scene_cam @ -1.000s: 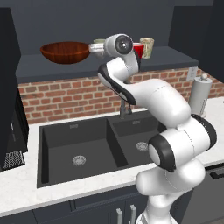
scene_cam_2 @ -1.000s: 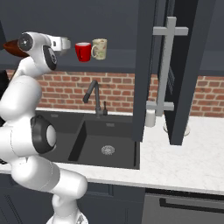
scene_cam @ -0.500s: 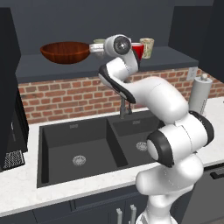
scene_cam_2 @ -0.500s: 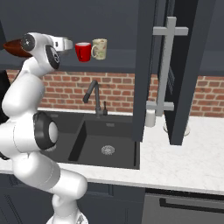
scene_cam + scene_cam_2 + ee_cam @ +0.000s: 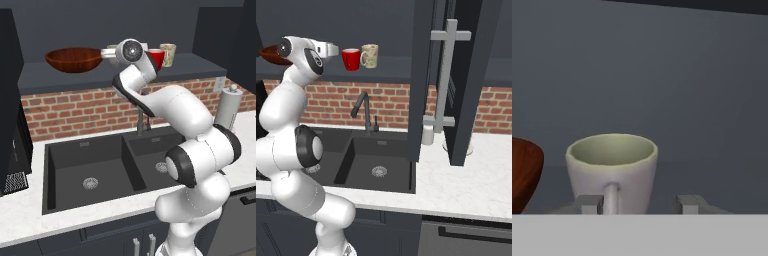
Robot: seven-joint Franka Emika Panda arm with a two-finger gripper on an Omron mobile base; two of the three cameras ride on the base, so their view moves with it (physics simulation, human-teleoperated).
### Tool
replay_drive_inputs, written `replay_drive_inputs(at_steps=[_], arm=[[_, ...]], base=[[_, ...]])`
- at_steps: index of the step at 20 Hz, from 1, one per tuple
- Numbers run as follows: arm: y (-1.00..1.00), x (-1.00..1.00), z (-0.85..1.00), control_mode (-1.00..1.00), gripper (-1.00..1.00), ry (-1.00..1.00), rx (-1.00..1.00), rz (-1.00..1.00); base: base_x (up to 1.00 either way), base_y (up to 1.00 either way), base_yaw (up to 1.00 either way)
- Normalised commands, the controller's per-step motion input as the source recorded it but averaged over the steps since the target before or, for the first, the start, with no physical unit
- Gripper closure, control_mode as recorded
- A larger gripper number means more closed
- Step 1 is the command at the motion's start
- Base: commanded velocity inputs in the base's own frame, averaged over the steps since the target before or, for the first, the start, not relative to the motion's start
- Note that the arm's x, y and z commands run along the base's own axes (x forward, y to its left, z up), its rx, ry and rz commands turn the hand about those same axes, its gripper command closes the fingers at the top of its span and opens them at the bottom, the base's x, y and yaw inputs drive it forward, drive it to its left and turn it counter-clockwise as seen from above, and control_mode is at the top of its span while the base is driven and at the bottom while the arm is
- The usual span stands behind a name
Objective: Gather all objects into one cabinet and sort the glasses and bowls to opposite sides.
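Pale grey cup stands on the cabinet shelf right in front of the gripper, its handle toward the camera beside the left fingertip and its body mostly between the tips, which stand apart and not yet clamped. If the jaws close off-centre on that handle (a thin thing to pinch), the cup could twist or tip toward the reddish-brown bowl just beside it. Red cup and beige cup sit farther along.
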Motion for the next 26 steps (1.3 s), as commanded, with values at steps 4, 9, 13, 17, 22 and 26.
replay_drive_inputs(at_steps=[4, 9, 13, 17, 22, 26], arm=[[0.00, 0.00, 0.00, -1.00, 1.00, 0.00, 0.00, -0.10], [0.00, -0.07, 0.00, -1.00, 1.00, 0.00, 0.00, -0.13], [0.00, -0.14, 0.00, -1.00, 1.00, 0.00, 0.00, -0.15], [0.00, -0.04, 0.00, -1.00, 1.00, 0.00, 0.00, -0.21], [0.04, 0.00, 0.00, -1.00, 1.00, 0.00, 0.00, -0.27], [0.18, 0.17, 0.00, -1.00, -1.00, 0.00, 0.00, -0.24]], base=[[0.00, 0.00, 0.00], [0.00, 0.00, 0.00], [0.00, 0.00, 0.00], [0.00, 0.00, 0.00], [0.00, 0.00, 0.00], [0.00, 0.00, 0.00]])
